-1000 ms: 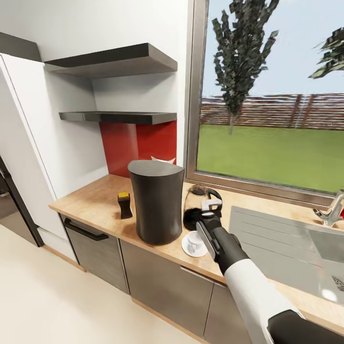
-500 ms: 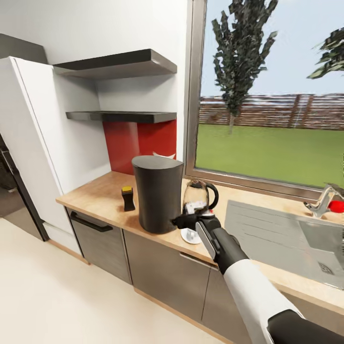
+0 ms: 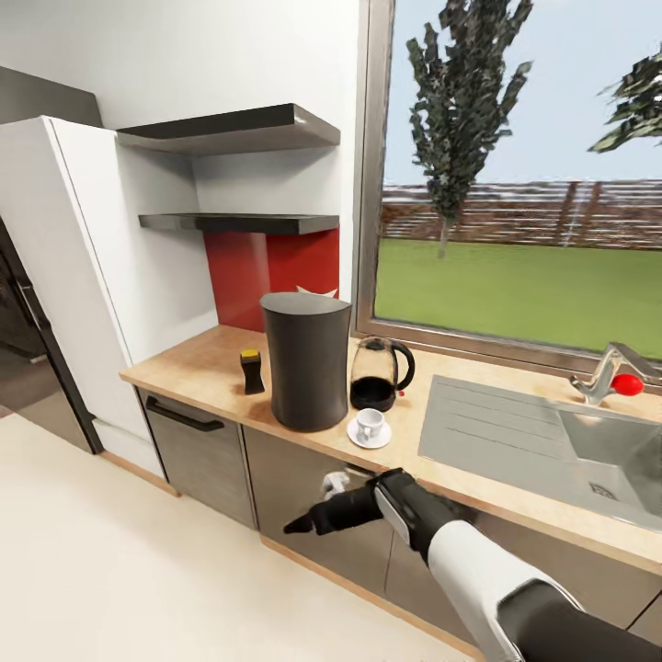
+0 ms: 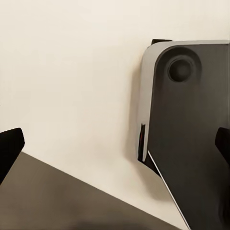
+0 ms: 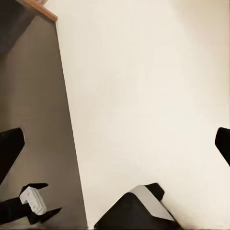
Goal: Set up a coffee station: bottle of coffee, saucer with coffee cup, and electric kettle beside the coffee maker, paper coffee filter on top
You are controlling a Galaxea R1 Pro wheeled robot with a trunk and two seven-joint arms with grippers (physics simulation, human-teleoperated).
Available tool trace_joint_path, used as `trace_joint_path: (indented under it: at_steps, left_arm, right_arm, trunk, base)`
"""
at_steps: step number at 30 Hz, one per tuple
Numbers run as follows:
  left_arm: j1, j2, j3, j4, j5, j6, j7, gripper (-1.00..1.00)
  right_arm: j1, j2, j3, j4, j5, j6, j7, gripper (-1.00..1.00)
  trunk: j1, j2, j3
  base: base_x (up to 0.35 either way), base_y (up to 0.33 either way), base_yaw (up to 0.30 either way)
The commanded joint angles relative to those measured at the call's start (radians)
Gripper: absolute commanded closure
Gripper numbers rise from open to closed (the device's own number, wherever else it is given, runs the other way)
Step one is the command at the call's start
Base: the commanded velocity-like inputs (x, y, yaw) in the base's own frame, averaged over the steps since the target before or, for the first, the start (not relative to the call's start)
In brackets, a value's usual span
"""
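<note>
At centre-left on the countertop stands the bottle of coffee, then the coffee maker with the paper coffee filter apparently on top, electric kettle, and coffee cup on saucer. The setup looks nearly complete. Lower centre, the right gripper hangs open.

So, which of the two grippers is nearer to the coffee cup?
Right. The right gripper is below the countertop edge, in front of the cabinet fronts, just down from the coffee cup. The left gripper is down over the floor by the robot's base, farther away.
</note>
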Motion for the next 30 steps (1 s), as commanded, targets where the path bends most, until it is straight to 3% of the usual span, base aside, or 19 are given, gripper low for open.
trace_joint_path:
  at_steps: [1,2,5,10,12,13,14,15,17,18,20,22,26,30]
  left_arm:
    - [-0.001,0.0,0.007,0.001,0.0,-0.003,-0.005,-1.0]
    - [-0.001,-0.002,0.005,0.001,-0.002,-0.003,-0.006,-1.0]
    - [-0.001,-0.003,0.004,0.001,-0.002,-0.003,-0.006,-1.0]
    - [0.0,-0.004,0.001,0.001,-0.003,-0.005,-0.005,-1.0]
    - [-0.001,-0.004,0.0,0.002,-0.003,-0.008,-0.005,-1.0]
    - [0.0,-0.003,0.001,0.004,-0.003,-0.01,-0.005,-1.0]
    - [0.0,-0.001,0.001,0.004,-0.003,-0.009,-0.004,-1.0]
    - [0.0,0.0,0.002,0.005,-0.003,-0.008,-0.004,-1.0]
    - [0.0,-0.002,0.002,0.005,-0.003,-0.006,-0.003,-1.0]
    - [0.0,-0.002,0.002,0.005,-0.003,-0.006,-0.002,-1.0]
    - [0.0,-0.004,0.002,0.005,-0.003,-0.005,-0.002,-1.0]
    - [0.0,-0.006,0.001,0.005,-0.003,-0.004,-0.003,-1.0]
    - [0.0,-0.009,0.002,0.005,-0.003,-0.002,-0.002,-1.0]
    - [0.0,-0.008,0.002,0.005,-0.002,-0.002,-0.001,-1.0]
  right_arm:
    - [-0.001,0.0,0.012,0.045,-0.011,-0.004,0.009,-1.0]
    - [0.0,0.0,0.023,0.217,-0.01,-0.112,0.025,-1.0]
    - [0.017,0.0,0.024,0.329,-0.005,-0.215,0.019,-1.0]
    - [0.158,0.0,0.025,0.349,-0.001,-0.25,-0.074,-1.0]
    - [0.254,-0.007,0.025,0.351,-0.001,-0.286,-0.163,-1.0]
    - [0.352,-0.087,0.025,0.351,-0.001,-0.331,-0.285,-1.0]
    - [0.39,-0.121,0.025,0.351,-0.002,-0.338,-0.333,-1.0]
    - [0.416,-0.138,0.025,0.351,-0.003,-0.341,-0.365,-1.0]
    - [0.48,-0.164,0.022,0.35,-0.009,-0.345,-0.497,-1.0]
    - [0.488,-0.165,0.021,0.35,-0.01,-0.345,-0.527,-1.0]
    - [0.507,-0.17,0.014,0.349,-0.016,-0.345,-0.65,-1.0]
    - [0.515,-0.174,-0.013,0.349,-0.048,-0.339,-0.733,-1.0]
    - [0.534,-0.196,-0.054,0.351,-0.147,-0.277,-0.783,-1.0]
    - [0.57,-0.198,-0.061,0.351,-0.185,-0.16,-0.786,-1.0]
  trunk:
    - [0.001,-0.002,-0.002]
    - [0.001,-0.002,-0.002]
    - [0.001,-0.002,-0.002]
    - [0.001,-0.002,-0.002]
    - [0.001,-0.002,-0.002]
    - [0.001,-0.002,-0.002]
    - [0.001,-0.002,-0.002]
    - [0.001,-0.002,-0.002]
    - [0.001,-0.002,-0.002]
    - [0.001,-0.002,-0.002]
    - [0.001,-0.002,-0.002]
    - [0.001,-0.002,-0.002]
    - [0.001,-0.002,-0.002]
    - [0.001,-0.002,-0.002]
  base:
    - [-0.01,0.0,0.0]
    - [-0.002,0.0,0.0]
    - [0.0,0.0,0.0]
    - [0.0,0.0,0.0]
    - [0.0,0.0,0.0]
    - [0.0,0.0,0.0]
    - [0.0,0.0,0.0]
    - [0.0,0.0,0.0]
    - [0.0,0.0,0.0]
    - [0.0,0.0,0.0]
    - [0.0,0.0,0.0]
    - [0.0,0.0,0.0]
    - [0.0,0.0,0.0]
    - [0.0,0.0,0.0]
